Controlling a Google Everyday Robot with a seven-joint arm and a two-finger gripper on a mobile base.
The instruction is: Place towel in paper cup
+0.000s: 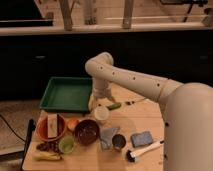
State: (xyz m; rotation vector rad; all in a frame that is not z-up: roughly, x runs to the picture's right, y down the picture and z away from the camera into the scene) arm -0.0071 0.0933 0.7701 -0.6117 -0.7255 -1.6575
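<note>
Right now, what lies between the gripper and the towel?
In the camera view, the paper cup sits between the gripper, just above it, and the towel on the table.

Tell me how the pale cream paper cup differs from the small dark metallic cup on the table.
The pale cream-white paper cup is light and matte; the small dark metallic cup is dark with a slight sheen. The paper cup stands farther back, just below the end effector; the dark cup sits nearer the front edge, beside the thin grey-blue towel. Both stand upright, are round and look about equally wide.
</note>
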